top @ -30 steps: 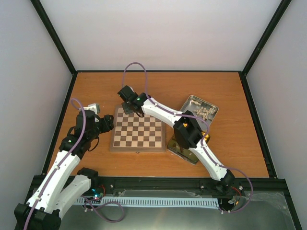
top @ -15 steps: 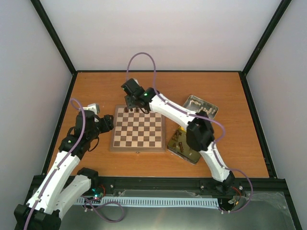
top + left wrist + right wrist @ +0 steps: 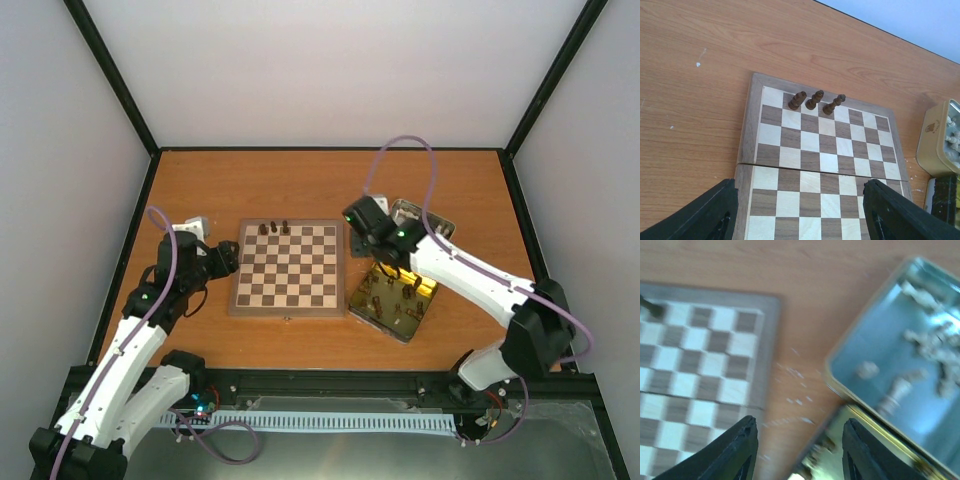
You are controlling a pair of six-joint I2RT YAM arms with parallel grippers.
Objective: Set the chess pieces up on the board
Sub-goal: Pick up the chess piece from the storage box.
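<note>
Your view is blurred: the fingers (image 3: 734,452) stand apart above the bench (image 3: 790,270), the board (image 3: 700,355) lies at left, and cream pieces (image 3: 897,390) lie in the tin (image 3: 880,340) at right.

Board (image 3: 288,268) on counter (image 3: 200,180), centre, slightly left. Three pieces (image 3: 274,228) upright on board's far row, on adjacent squares, second to fourth from left.

Two tins right of board. Near tin (image 3: 400,335) just beside board's right edge, with further pieces (image 3: 392,295) inside. Far tin (image 3: 444,224) behind near tin and to its right, edges touching, with loose pieces (image 3: 920,345) inside.

Left end effector (image 3: 228,257) at board's left edge. Right end effector (image 3: 362,240) over gap between board's far right corner and tins.
</note>
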